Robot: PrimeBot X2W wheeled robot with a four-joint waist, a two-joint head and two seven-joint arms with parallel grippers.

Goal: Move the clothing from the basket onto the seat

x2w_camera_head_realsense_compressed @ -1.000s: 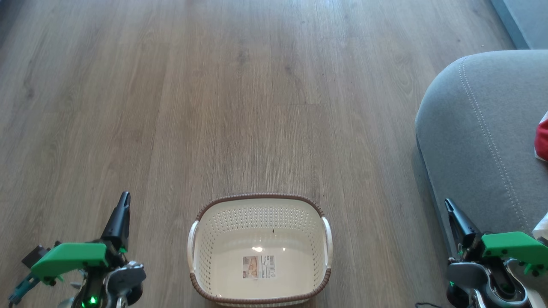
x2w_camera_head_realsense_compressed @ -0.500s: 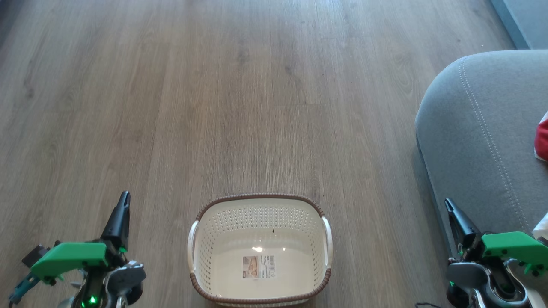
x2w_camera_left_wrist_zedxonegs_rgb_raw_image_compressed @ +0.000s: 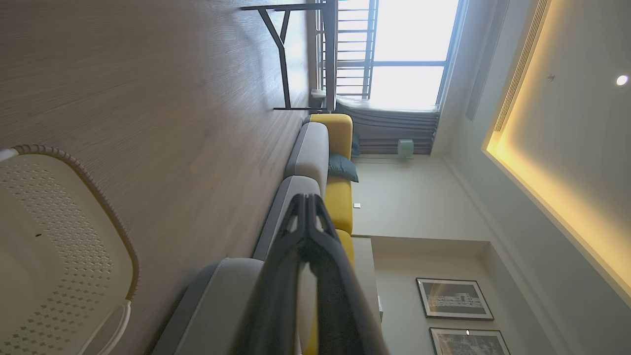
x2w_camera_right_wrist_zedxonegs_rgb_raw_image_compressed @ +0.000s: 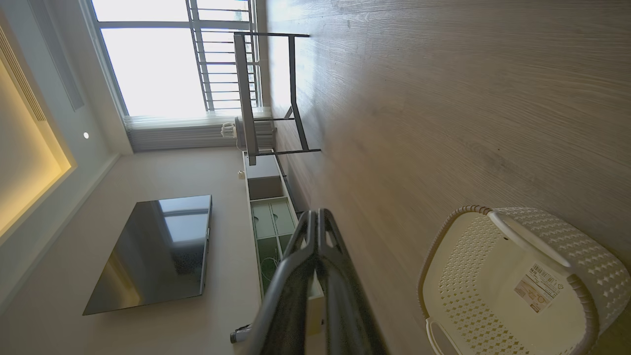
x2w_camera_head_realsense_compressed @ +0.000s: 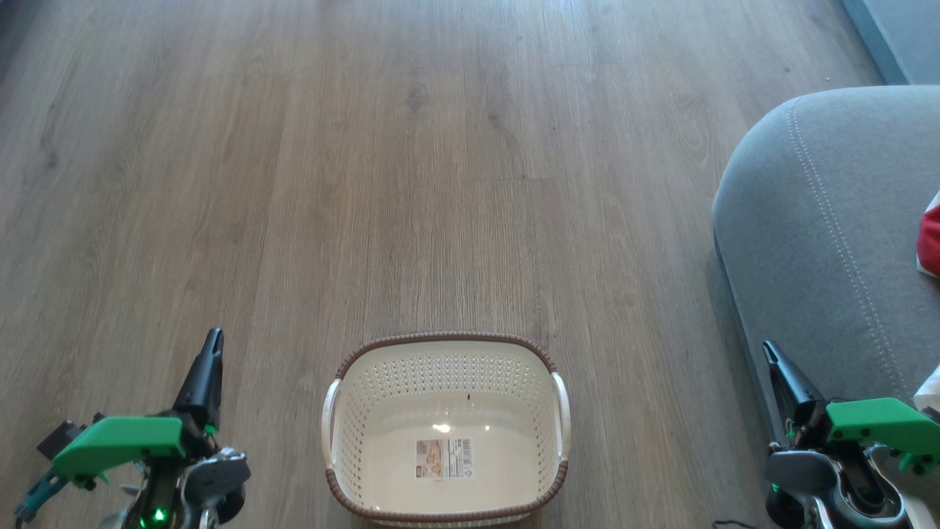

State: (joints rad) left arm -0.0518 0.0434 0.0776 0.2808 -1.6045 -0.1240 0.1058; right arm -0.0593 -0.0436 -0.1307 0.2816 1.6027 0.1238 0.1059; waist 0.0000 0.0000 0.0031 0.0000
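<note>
Head view: the small cream perforated plastic basket with a brown braided rim stands empty on the wooden floor between the hands, with its long axis going left to right. The left hand and the right hand are closed and hold nothing. The bright red clothing lies on the rounded grey fabric seat, nearer the right hand. Its long axis I cannot tell.

Left wrist view: the closed fingers show against the seat.

Right wrist view: the basket holds only a paper label.

My left claw, long tapering black fingers, a bright green plastic cover behind it, silvery wrist joint with a green light glowing, a teal piece beside, my right claw alike, second green cover, grey rounded housing
</note>
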